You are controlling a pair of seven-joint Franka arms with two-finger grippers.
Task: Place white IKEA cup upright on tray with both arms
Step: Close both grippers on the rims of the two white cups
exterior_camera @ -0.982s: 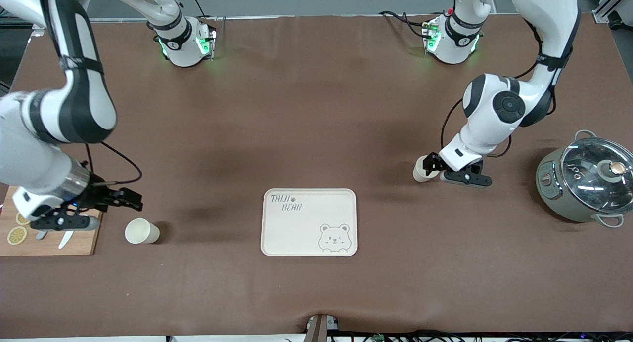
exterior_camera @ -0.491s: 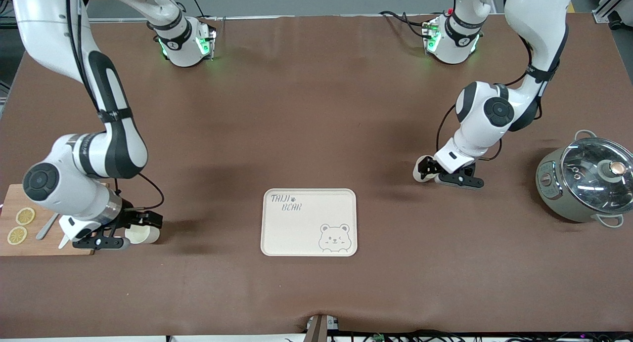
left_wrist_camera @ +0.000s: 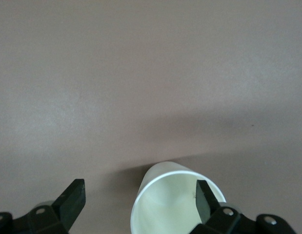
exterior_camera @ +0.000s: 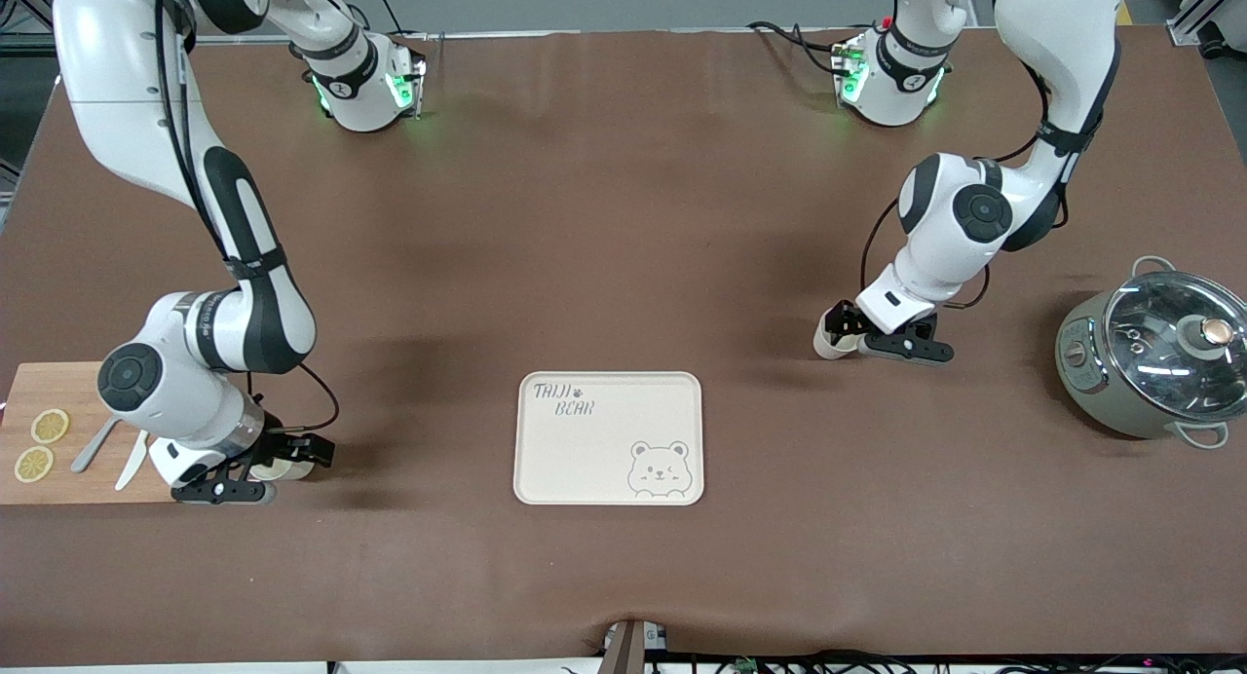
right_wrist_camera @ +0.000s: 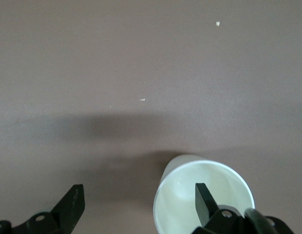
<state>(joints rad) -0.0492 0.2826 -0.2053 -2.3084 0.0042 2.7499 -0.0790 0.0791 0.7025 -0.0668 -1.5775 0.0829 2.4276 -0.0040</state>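
Two white cups stand upright on the brown table. One cup (exterior_camera: 290,470) stands beside the cutting board at the right arm's end. My right gripper (exterior_camera: 300,454) is low at it and open, with one finger (right_wrist_camera: 203,201) inside the cup's mouth (right_wrist_camera: 182,195) and the other outside. The other cup (exterior_camera: 825,343) stands toward the left arm's end. My left gripper (exterior_camera: 842,324) is open at it the same way, one finger (left_wrist_camera: 203,199) inside the cup (left_wrist_camera: 165,204). The cream tray (exterior_camera: 585,460) lies empty between them, nearer the front camera.
A wooden cutting board (exterior_camera: 68,469) with lemon slices (exterior_camera: 41,444) and a knife lies at the right arm's end. A grey pot with a glass lid (exterior_camera: 1159,357) stands at the left arm's end.
My right arm came down off the cutting board to its cup and slid one finger into its mouth. My left gripper shifted slightly at its cup.
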